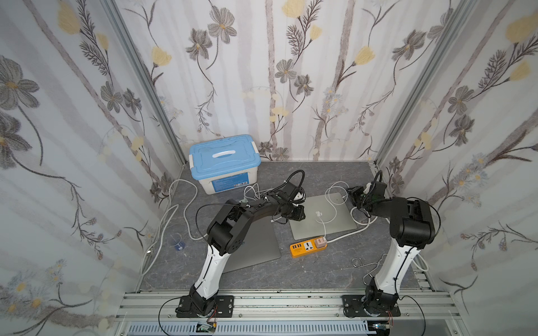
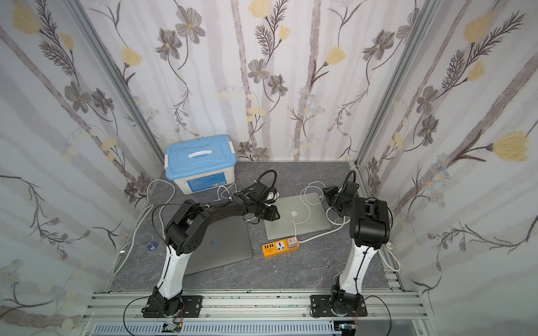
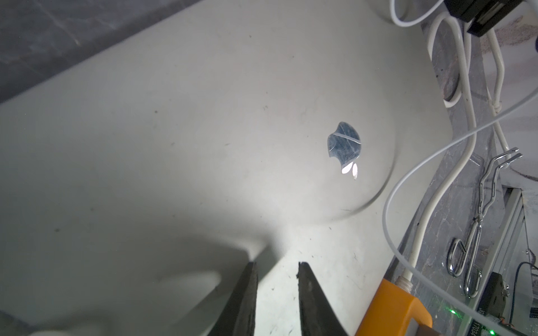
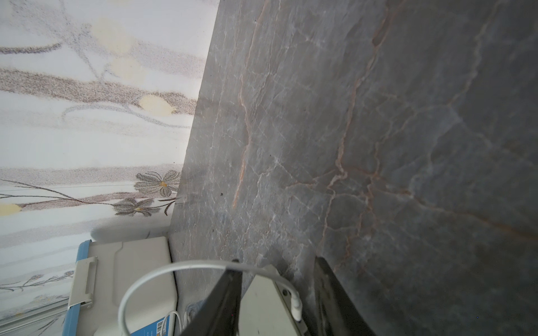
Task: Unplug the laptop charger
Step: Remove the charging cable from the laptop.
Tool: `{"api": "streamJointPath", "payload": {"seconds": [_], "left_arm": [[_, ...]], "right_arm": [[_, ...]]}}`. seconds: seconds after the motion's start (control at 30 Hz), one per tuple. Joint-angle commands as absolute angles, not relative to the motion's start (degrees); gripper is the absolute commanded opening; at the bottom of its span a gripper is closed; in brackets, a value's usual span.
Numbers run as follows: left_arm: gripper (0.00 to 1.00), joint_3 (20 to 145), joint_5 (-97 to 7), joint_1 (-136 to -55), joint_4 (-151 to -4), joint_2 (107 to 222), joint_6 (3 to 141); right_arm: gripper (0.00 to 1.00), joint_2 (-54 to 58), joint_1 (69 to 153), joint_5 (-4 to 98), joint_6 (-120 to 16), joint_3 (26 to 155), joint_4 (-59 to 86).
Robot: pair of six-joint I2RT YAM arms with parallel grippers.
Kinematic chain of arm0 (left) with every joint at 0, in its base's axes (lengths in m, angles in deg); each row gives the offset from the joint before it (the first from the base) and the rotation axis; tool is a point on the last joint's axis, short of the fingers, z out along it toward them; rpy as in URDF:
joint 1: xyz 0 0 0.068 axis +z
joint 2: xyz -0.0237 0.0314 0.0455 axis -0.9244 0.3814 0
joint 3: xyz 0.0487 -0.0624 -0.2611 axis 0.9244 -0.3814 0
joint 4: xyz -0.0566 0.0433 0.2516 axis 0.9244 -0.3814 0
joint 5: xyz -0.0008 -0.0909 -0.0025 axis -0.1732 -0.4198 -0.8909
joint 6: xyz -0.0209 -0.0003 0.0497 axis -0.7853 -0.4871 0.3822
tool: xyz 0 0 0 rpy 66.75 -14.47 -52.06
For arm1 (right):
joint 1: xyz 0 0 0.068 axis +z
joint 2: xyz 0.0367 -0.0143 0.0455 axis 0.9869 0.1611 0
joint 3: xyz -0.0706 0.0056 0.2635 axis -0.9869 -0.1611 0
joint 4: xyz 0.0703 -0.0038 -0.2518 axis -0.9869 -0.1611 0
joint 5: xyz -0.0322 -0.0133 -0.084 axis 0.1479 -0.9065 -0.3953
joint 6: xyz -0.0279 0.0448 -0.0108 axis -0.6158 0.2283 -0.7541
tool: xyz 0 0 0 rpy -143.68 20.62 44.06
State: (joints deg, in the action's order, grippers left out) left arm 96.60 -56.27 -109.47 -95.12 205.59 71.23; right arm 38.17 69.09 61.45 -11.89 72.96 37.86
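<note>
**Charger not yet unplugged; right end effector poised at the connector**

The silver laptop [image 1: 305,229] lay closed on the table [image 1: 320,270], right of centre. The white charger cable [image 4: 180,266] looped across its lid. Its connector [image 4: 295,305] sat against the laptop's edge at the far right corner and appeared to be seated in the port. At the cable's other end, the pinkish adapter [image 1: 320,241] was plugged into the orange power strip [image 1: 308,247], just near of the laptop.

The left end effector [image 3: 276,264] rested at the laptop's left edge. Its fingers were drawn almost together and held nothing, so it looked placed to steady the machine.

The right end effector [image 4: 276,261] was at the far right corner. Its jaws stood apart on either side of the connector, and neither finger was clearly pressing on it.

Judged from this, the approach and the bracing were done and the pull itself was not. What remained was to close on the connector and draw it straight out, away from the laptop's edge. Whether the adapter also had to come out of the strip could not be told from the task wording.
</note>
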Motion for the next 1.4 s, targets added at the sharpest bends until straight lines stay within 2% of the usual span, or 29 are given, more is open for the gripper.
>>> {"api": "streamJointPath", "payload": {"seconds": [0.0,0.4,0.47,0.53,1.37], "left_arm": [[0.29,96.0,-55.3,-109.5,-99.1,205.9,71.2],[0.29,96.0,-55.5,-109.5,-98.9,206.5,71.0],[0.29,96.0,-55.5,-109.5,-98.8,206.4,71.0],[0.29,95.9,-55.5,-109.5,-98.9,206.5,71.0],[0.29,95.5,-55.4,-109.5,-98.8,205.8,70.9]], "right_arm": [[0.40,38.4,69.2,60.4,-11.7,73.6,38.1],[0.30,38.5,69.2,60.2,-12.1,73.7,38.1],[0.23,38.5,69.2,60.2,-12.2,73.7,38.1],[0.21,38.5,69.3,60.2,-12.3,73.7,38.1],[0.05,37.3,69.2,59.6,-13.6,72.6,37.0]]}}
